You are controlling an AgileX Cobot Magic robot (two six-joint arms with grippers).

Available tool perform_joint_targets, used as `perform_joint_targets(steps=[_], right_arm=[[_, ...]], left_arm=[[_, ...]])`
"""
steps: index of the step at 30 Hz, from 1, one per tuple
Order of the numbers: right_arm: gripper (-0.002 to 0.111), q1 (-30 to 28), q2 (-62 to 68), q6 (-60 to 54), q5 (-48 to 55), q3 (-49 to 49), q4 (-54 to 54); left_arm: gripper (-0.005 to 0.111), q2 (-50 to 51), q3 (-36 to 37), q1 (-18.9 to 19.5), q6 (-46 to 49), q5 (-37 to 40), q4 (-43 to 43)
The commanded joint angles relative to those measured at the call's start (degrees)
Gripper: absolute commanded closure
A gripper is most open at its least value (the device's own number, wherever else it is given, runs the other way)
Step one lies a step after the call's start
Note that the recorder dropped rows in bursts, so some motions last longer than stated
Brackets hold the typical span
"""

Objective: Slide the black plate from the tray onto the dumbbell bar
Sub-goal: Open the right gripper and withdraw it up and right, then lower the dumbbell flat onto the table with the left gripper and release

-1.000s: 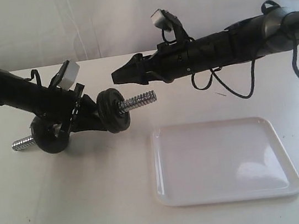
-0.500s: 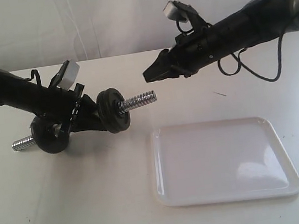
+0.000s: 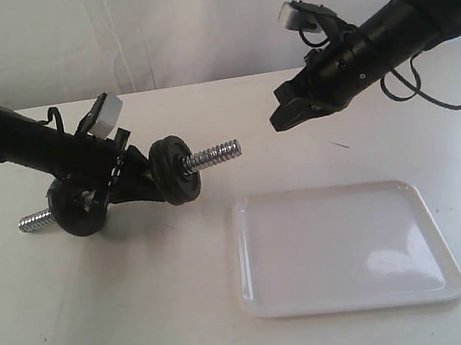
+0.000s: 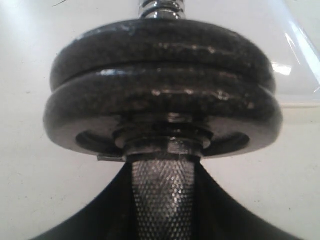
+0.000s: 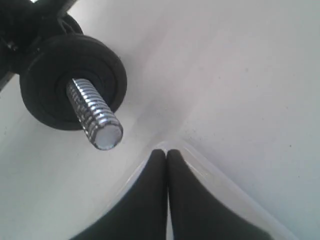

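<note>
— What sits furthest left?
— A lone black disc (image 3: 76, 213), near the left threaded end of the dumbbell bar (image 3: 211, 155). Next, the left gripper (image 3: 127, 180) is clamped on the bar's knurled middle.
— And the black plate?
— On the bar, just past that gripper. Two discs are pressed together: the black plate (image 4: 160, 47) is probably the outer one, with its neighbour (image 4: 160, 107) behind it. Bare thread pokes out beyond.
— Further right?
— The right gripper (image 5: 166, 159) hangs above the bench (image 3: 106, 327), its fingers pressed together. The tray (image 3: 344, 247) lies on the bench, nearer the camera.
</note>
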Motion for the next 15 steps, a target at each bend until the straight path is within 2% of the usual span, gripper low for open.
perform_joint_targets(steps=[1,15], right_arm=[[0.108,-0.36,-0.75,1.75,1.78,-0.14,-2.99],[0.108,-0.36,-0.75,3.24,1.78,-0.14,-4.22]], left_arm=[[0.107,-0.10,0.28,-0.64,8.67,6.66,-6.06],[0.107,-0.10,0.28,-0.87,7.82,5.97,4.59]])
